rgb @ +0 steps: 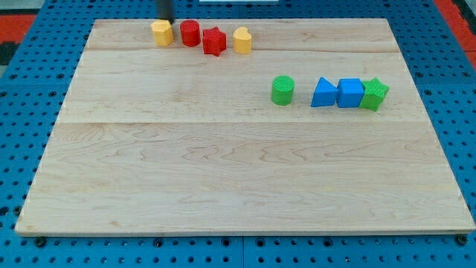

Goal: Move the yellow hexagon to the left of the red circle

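Eight small coloured blocks sit on the pale wooden table top [223,171], all in its upper half. Near the top edge, towards the top-left corner, a row runs from the view's left: the yellow hexagon block [161,33], the red circle block [190,33] just beside it on its right, a red star-shaped block [214,41], and a second yellow block [242,40] whose shape I cannot make out. Towards the right edge stands a green cylinder block [282,90], then, close together, a blue triangle block [323,93], a blue cube block [350,93] and a green star-like block [374,94]. My tip [166,20] stands at the top edge, just above the yellow hexagon; it is a bare rod with no fingers to spread or close.
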`<control>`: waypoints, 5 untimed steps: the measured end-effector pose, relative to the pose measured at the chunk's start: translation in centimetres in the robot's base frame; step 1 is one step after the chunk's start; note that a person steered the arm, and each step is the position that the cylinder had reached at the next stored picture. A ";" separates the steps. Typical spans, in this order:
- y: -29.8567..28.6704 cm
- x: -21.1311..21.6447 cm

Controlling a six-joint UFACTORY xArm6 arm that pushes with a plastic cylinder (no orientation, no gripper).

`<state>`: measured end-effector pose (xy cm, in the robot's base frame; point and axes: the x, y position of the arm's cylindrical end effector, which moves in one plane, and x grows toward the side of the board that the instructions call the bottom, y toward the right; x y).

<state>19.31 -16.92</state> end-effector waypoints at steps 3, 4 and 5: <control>-1.9 -0.1; 0.3 3.1; 0.3 8.8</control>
